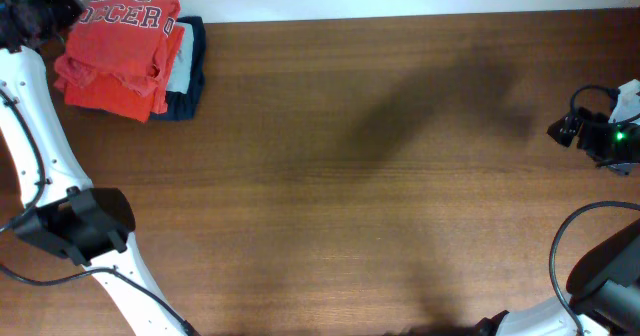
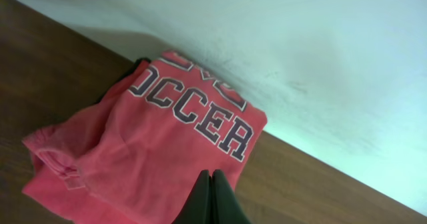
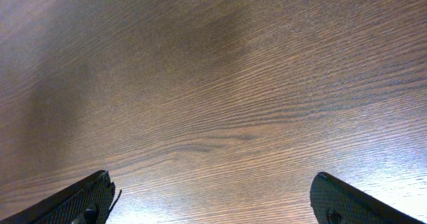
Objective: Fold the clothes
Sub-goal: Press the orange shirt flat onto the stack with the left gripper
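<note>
A red T-shirt [image 1: 118, 48] lies bundled at the worktop's [image 1: 380, 176] upper left, the left fingers [image 2: 212, 201] pressed together nearby, the right fingers [image 3: 87, 199] spread wide.

- Overhead: we look straight down on the table [image 1: 350, 176].
- Left wrist: close on the T-shirt [image 2: 153, 157], overhead's 10 o'clock corner.
- Right wrist: near, facing the table.
</note>
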